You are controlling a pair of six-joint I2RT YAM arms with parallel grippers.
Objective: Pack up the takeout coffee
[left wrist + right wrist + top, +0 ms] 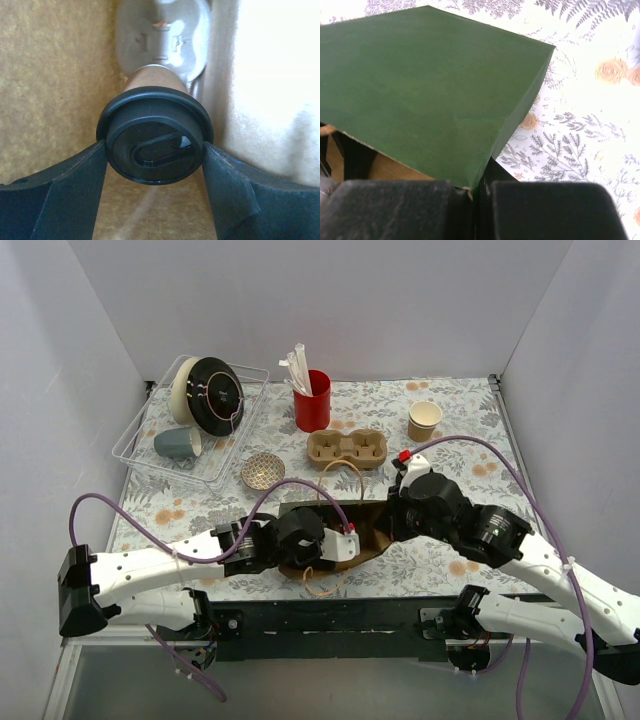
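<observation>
Well ahead of the left gripper [155, 149] and off to its left stands a clear dish rack [135, 435] with a grey-blue mug [177, 443] lying in it beside upright plates. The left gripper itself reaches into the open paper bag [430, 90], kraft brown inside and dark green outside. Its two fingers [60, 190] press on either side of the black lid [150, 130] of the takeout coffee [152, 77], so it grasps the cup. The cup is held at a tilt inside the bag, lid facing the wrist camera and brown body pointing away. Just right of it, the right gripper [479, 192] is clenched on the bag's torn-looking rim, the green panel spreading out ahead of its fingers. Ahead of the right gripper sits a cardboard cup carrier [346, 448], with a red cup [312, 405] of sticks beyond that. Further right, a lidless tan paper cup [424, 421] stands on the floral tablecloth [580, 125]
</observation>
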